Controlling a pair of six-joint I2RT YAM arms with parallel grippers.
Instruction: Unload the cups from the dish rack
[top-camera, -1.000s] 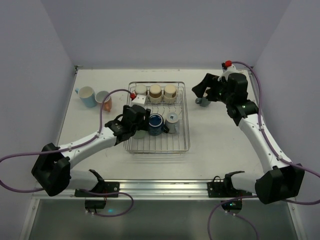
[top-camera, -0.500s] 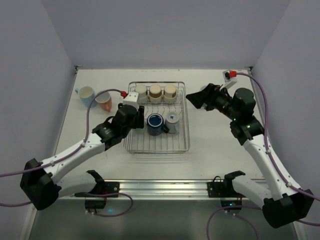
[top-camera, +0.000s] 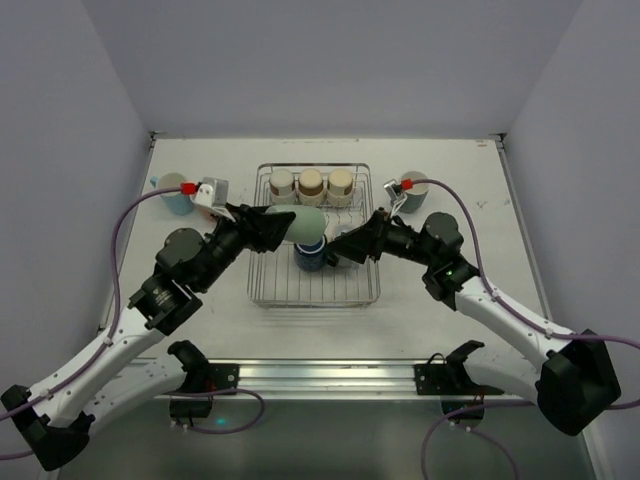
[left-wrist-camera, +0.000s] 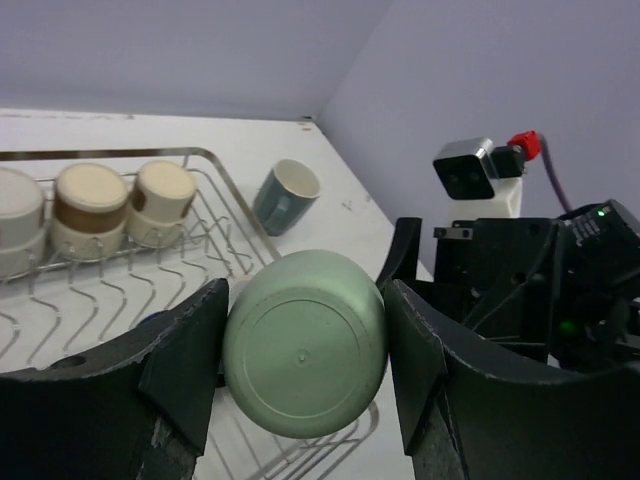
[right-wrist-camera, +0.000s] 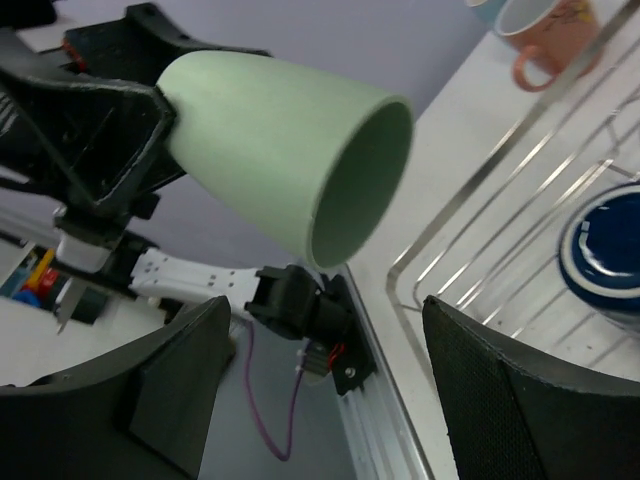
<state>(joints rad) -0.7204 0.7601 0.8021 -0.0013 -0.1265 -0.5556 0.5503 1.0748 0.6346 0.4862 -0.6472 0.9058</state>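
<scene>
My left gripper (top-camera: 279, 226) is shut on a sage green cup (top-camera: 305, 222) and holds it on its side above the dish rack (top-camera: 365, 235), mouth toward the right arm. In the left wrist view the cup's base (left-wrist-camera: 305, 345) sits between the fingers (left-wrist-camera: 190, 370). My right gripper (top-camera: 340, 248) is open and empty, facing the cup's mouth (right-wrist-camera: 290, 150) from close by. Three cream and tan cups (top-camera: 312, 183) stand along the rack's back. A navy cup (top-camera: 310, 257) sits in the rack's middle, also in the right wrist view (right-wrist-camera: 605, 250).
A grey cup (top-camera: 413, 188) stands on the table right of the rack, also in the left wrist view (left-wrist-camera: 285, 195). A light blue cup (top-camera: 172, 190) stands left of the rack; a salmon pink cup (right-wrist-camera: 550, 40) shows beside it in the right wrist view.
My left gripper has lifted the green cup out of the rack and turned it toward the right. My right arm has left the grey cup on the table and swung in over the rack.
</scene>
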